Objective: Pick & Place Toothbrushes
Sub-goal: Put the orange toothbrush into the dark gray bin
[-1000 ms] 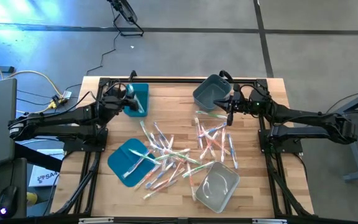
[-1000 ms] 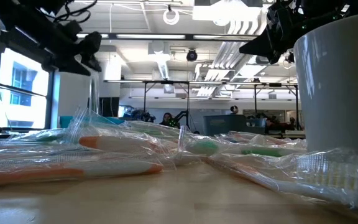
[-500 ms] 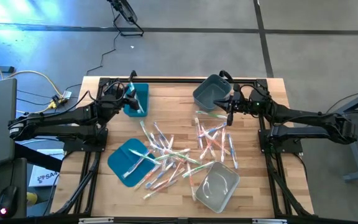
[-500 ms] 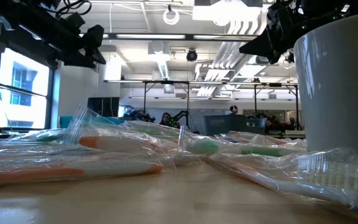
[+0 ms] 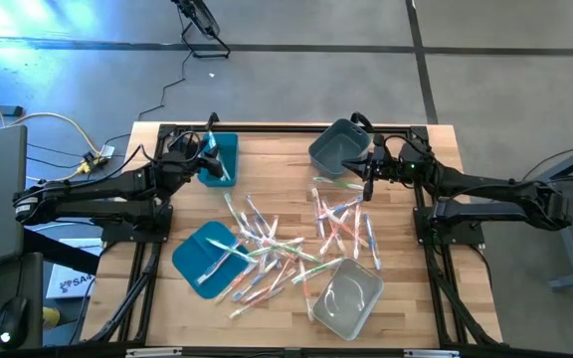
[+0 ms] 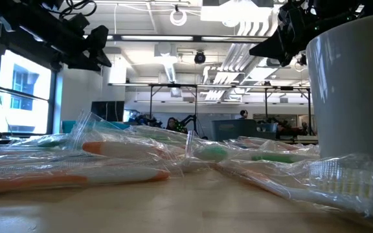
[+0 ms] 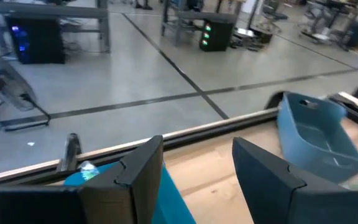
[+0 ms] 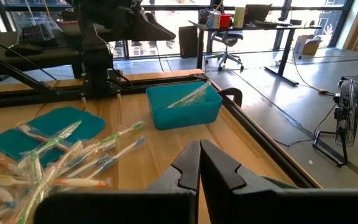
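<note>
The wooden slatted tabletop (image 5: 286,164) carries four containers around a central scatter. At its far left corner stands the teal rectangular plastic bin (image 5: 219,158), with one toothbrush lying in it; the left claw (image 5: 203,155) hangs at that bin's left edge, fingers apart. At the far right stands the grey-blue rectangular plastic bin (image 5: 336,149), and the right claw (image 5: 368,183) hovers just beside its near right corner, fingers together. The thin wrapped toothbrushes (image 5: 286,244) lie strewn across the middle, between the flat teal plastic lid (image 5: 204,257) at near left, which some overlap, and the clear rectangular plastic bin (image 5: 347,297) at near right.
</note>
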Robot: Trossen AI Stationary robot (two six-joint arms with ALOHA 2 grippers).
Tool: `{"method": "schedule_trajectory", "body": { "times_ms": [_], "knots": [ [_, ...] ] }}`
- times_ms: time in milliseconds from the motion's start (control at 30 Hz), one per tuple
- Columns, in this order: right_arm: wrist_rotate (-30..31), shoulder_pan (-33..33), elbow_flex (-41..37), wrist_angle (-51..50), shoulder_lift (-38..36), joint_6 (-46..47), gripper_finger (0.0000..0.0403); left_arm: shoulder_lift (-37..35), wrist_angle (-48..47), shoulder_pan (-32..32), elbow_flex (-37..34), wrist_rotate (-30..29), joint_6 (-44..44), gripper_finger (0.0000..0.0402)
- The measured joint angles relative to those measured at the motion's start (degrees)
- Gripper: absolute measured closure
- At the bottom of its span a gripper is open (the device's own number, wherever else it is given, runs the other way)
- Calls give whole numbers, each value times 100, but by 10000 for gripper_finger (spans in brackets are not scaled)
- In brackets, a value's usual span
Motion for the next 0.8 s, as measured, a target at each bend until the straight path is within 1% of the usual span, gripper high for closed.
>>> {"method": "schedule_trajectory", "body": {
  "times_ms": [133,500,567,800],
  "knots": [
    [0,7,0,0,1,1,399,0,-3,-2,0,150,190,211],
    [22,7,0,1,1,71,399,0,-4,-2,0,164,492,216],
    [22,5,0,1,1,176,399,0,-4,-2,0,184,528,230],
    [22,7,0,4,0,253,399,0,-6,-2,0,695,790,304]
  ]
}}
